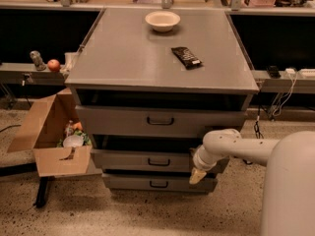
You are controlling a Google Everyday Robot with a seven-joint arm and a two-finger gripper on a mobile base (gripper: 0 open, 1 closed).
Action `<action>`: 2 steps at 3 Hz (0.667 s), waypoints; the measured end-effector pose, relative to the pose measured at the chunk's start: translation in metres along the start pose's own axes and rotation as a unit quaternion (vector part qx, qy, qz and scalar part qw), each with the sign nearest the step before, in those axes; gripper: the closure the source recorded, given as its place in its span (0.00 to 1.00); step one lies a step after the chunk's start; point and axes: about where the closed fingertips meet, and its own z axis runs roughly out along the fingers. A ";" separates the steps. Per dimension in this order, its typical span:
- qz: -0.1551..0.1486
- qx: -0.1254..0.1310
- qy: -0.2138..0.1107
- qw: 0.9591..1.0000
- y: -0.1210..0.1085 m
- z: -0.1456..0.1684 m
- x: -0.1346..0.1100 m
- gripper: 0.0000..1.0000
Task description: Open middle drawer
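An open cardboard box (59, 160) stands on the floor at the far left, with a few small items inside. Above it, a low ledge (15, 73) carries a small grey figure (36, 59) and, just beside it, a red apple (53, 65).

To the right of the box is a grey cabinet with three stacked drawers. Its flat counter (123, 58) holds a pale bowl (162, 20) near the back edge and a dark packet (186, 56) lying nearer the front and to the right, apart from the bowl.

The top drawer (118, 119) has the tallest front. The middle drawer (138, 160) sits under it, its small dark handle (159, 162) at the centre and a dark gap showing above its front panel. The bottom drawer (128, 182) is the narrowest.

The gripper (198, 176) hangs at the right end of the middle drawer's front, well right of the handle, with its yellowish tip pointing down over the bottom drawer's upper edge. It is mostly open, but I cannot tell whether it touches the panel. The white arm (241, 146) runs from it rightward to the robot's body (290, 191) at the lower right.
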 end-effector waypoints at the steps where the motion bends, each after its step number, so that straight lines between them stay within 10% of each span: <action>1: -0.001 -0.002 -0.001 1.000 -0.001 -0.002 -0.002 0.56; 2: -0.001 -0.002 -0.001 1.000 -0.004 -0.005 -0.002 0.79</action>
